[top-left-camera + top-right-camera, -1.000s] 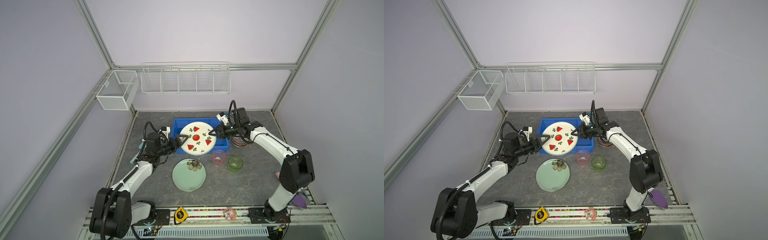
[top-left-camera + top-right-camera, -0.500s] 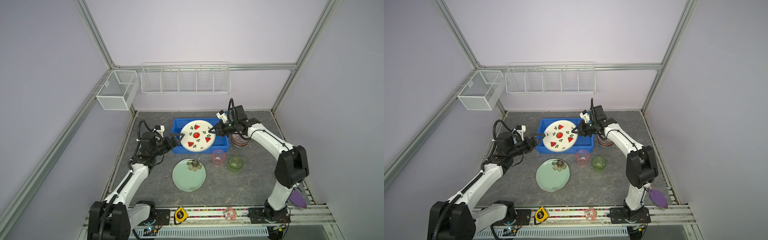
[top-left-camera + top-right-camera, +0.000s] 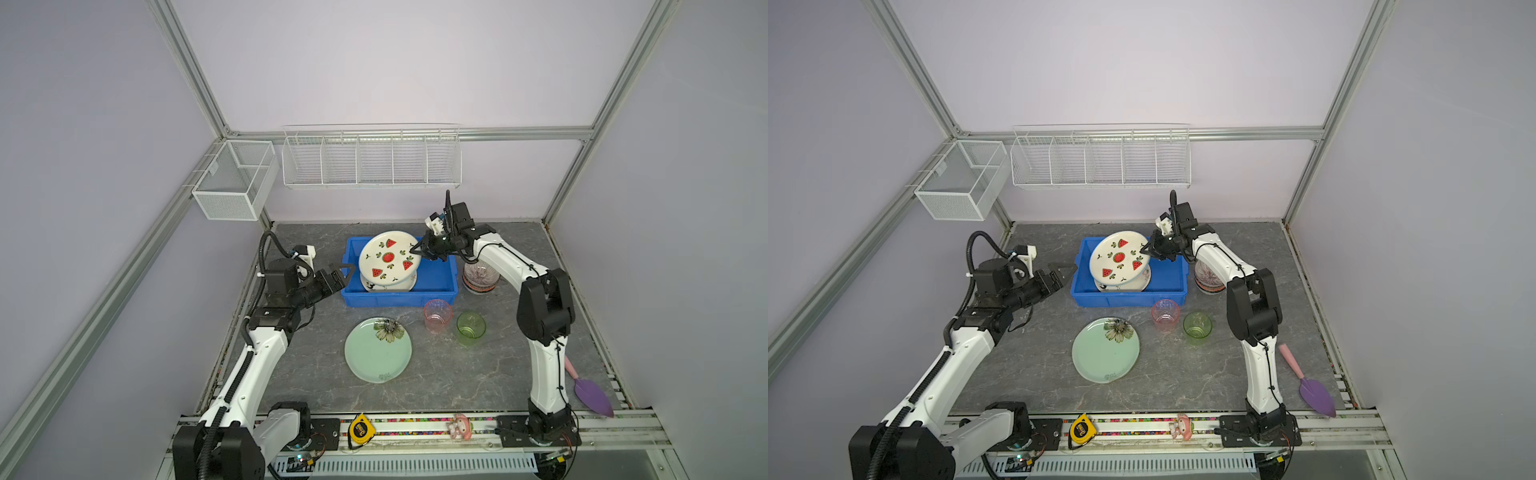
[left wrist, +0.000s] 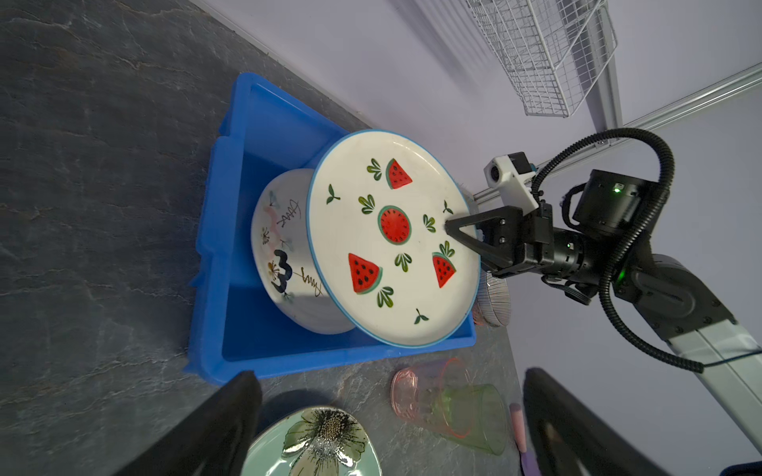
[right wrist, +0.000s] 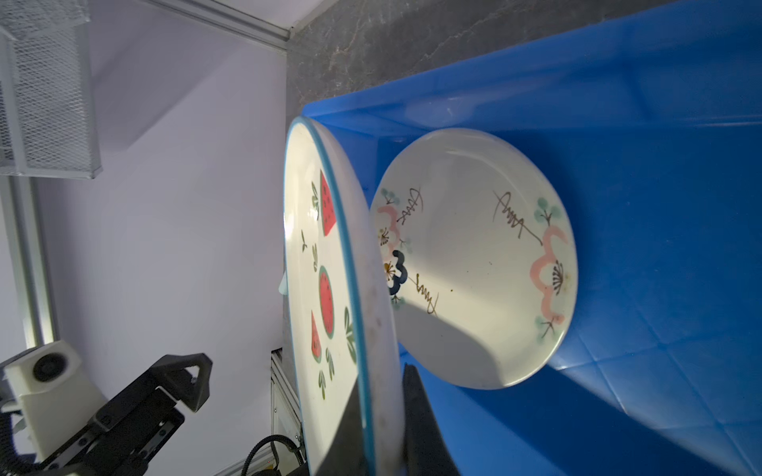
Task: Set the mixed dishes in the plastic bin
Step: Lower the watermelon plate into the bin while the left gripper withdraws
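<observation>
blue bin (image 3: pixel 434 279): cream floral plate (image 5: pixel 474 255) lying inside | watermelon plate (image 3: pixel 388 257): tilted over it, rim pinched at 3 o'clock by right tool (image 3: pixel 417 251) | left tool (image 3: pixel 343 274): spread wide, empty, at bin's 9 o'clock

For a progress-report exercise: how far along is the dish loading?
Done: cream floral plate lies in the blue bin. In hand: right gripper holds the watermelon plate tilted over it; left gripper open. To do: green plate, pink cup, green cup, stacked bowls.
</observation>
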`<action>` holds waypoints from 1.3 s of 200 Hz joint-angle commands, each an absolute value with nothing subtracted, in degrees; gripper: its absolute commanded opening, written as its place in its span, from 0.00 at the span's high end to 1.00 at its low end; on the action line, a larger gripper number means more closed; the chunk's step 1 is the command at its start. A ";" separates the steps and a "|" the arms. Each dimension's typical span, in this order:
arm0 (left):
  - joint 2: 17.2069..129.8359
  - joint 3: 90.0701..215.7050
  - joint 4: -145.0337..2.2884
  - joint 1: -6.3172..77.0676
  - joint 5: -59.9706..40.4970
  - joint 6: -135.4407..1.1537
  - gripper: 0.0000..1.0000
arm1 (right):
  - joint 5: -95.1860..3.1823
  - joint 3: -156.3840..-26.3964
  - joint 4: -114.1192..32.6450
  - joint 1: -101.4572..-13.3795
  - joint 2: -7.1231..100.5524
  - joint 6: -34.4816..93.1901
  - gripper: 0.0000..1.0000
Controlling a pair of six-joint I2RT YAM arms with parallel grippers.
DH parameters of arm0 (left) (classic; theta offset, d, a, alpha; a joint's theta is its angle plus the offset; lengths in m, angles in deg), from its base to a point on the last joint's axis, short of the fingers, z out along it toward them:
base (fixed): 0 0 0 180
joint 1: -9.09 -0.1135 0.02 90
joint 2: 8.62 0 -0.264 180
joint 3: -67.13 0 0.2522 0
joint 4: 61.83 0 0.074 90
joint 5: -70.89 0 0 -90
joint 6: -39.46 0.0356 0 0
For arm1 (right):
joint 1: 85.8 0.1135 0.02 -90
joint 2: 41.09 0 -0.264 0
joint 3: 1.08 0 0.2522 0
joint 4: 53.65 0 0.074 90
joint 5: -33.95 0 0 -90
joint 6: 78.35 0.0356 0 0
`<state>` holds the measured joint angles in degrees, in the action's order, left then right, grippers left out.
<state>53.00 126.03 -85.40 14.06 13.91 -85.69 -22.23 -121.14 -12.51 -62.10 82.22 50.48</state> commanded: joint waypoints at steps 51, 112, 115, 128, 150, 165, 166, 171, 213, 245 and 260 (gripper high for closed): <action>53.68 126.59 -86.56 13.37 13.59 -84.27 0.01 | -20.04 -126.78 -19.58 -61.97 88.85 54.97 0.93; 54.13 125.91 -86.33 13.30 13.67 -85.03 0.01 | -20.01 -126.67 -21.32 -61.48 92.24 55.61 0.93; 54.14 125.96 -86.32 13.30 13.68 -85.07 0.01 | -20.02 -126.65 -21.33 -61.51 92.29 55.65 0.93; 54.20 125.84 -86.21 13.30 13.67 -85.17 0.01 | -20.28 -126.29 -21.39 -61.40 92.59 55.51 0.92; 54.30 125.71 -85.97 13.31 13.69 -85.41 0.01 | -20.52 -125.35 -21.65 -61.30 92.61 55.55 0.86; 54.28 125.57 -85.94 13.30 13.76 -85.52 0.01 | -20.88 -124.29 -21.95 -61.31 92.41 55.49 0.81; 54.29 125.55 -85.91 13.30 13.76 -85.52 0.01 | -20.93 -124.23 -22.00 -61.30 92.37 55.50 0.81; 54.31 125.52 -85.88 13.30 13.76 -85.65 0.01 | -21.03 -123.84 -22.17 -61.29 92.33 55.49 0.79; 54.45 124.95 -85.01 13.30 14.00 -86.17 0.01 | -21.39 -121.50 -22.75 -61.35 91.81 55.39 0.62; 54.30 124.73 -84.55 13.30 14.29 -86.68 0.01 | -22.74 -120.66 -21.60 -61.25 91.20 54.18 0.56; 54.23 124.66 -84.61 13.30 14.29 -86.68 0.01 | -24.02 -120.57 -20.34 -61.14 90.77 53.09 0.53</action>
